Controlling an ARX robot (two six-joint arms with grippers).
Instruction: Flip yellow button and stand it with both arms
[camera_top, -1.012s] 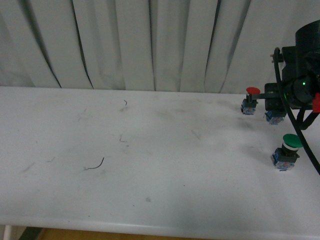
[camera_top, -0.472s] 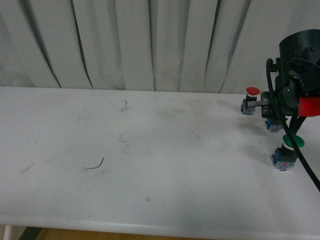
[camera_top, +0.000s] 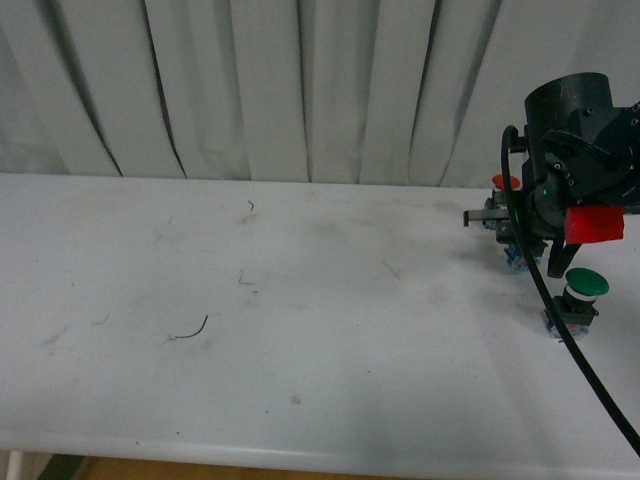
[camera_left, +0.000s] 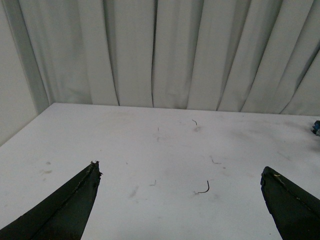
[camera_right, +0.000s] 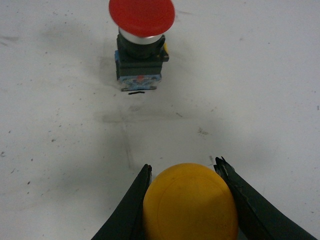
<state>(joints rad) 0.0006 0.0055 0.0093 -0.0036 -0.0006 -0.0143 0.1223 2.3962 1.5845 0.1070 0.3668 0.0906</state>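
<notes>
In the right wrist view my right gripper (camera_right: 183, 165) is shut on the yellow button (camera_right: 189, 205); its round orange-yellow cap fills the space between the two black fingers and its base is hidden. It hangs above the white table a short way from the red-capped button (camera_right: 141, 15). In the front view the right arm (camera_top: 570, 170) is at the far right; a bit of blue base (camera_top: 514, 257) shows under it. My left gripper (camera_left: 180, 168) is open and empty over the bare table, far from the buttons.
The red-capped button (camera_top: 503, 183) stands upright, partly behind the right arm. The green-capped button (camera_top: 585, 284) stands just in front of it near the right edge. A small bent wire scrap (camera_top: 192, 328) lies on the white table (camera_top: 300, 300). A white curtain (camera_top: 300, 90) hangs behind.
The right arm has moved left, carrying the yellow button, and now partly covers the red-capped button. The red and green buttons have not moved.
</notes>
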